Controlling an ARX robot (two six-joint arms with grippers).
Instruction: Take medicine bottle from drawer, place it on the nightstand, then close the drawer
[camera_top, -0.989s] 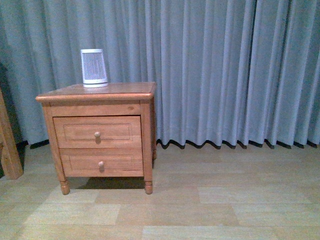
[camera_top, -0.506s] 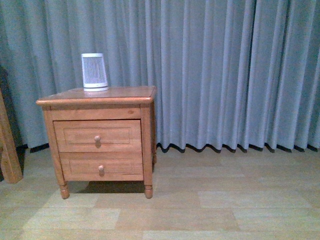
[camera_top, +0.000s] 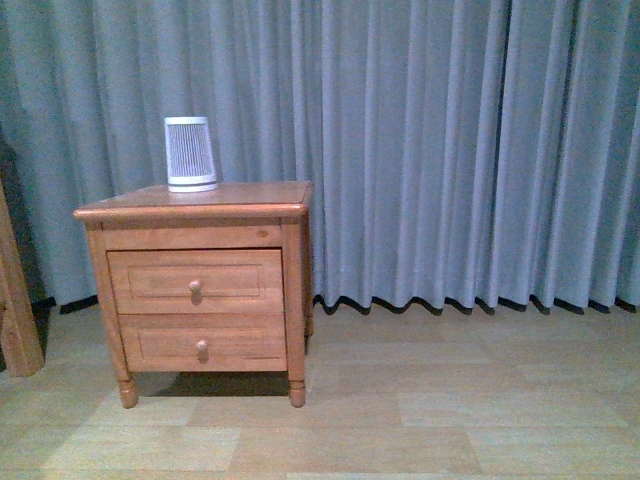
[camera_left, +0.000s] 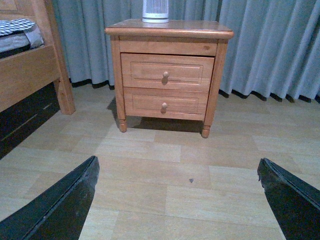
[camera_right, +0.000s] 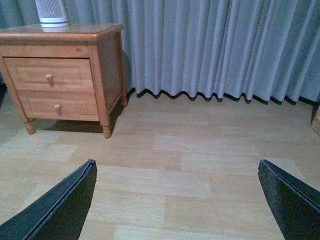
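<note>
Peeking beside the nightstand (camera_left: 169, 46), bedding (camera_left: 17, 27) shows only in left wrist view; left fingers (camera_left: 60, 215), right fingers (camera_right: 60, 215) wide.

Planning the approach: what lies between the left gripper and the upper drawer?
Only bare floor, save a tiny dark speck, lies between the open left gripper and the closed drawer, as the left wrist view shows.

Bedroom in a home, no doubt about it: a wooden nightstand (camera_top: 200, 237) stands on pale plank flooring (camera_top: 420, 410), a bed frame (camera_left: 30, 70) with bedding (camera_left: 20, 32) on top sits just beside the nightstand, and floor-length grey-blue curtains (camera_top: 450, 150) hang right behind it.
</note>
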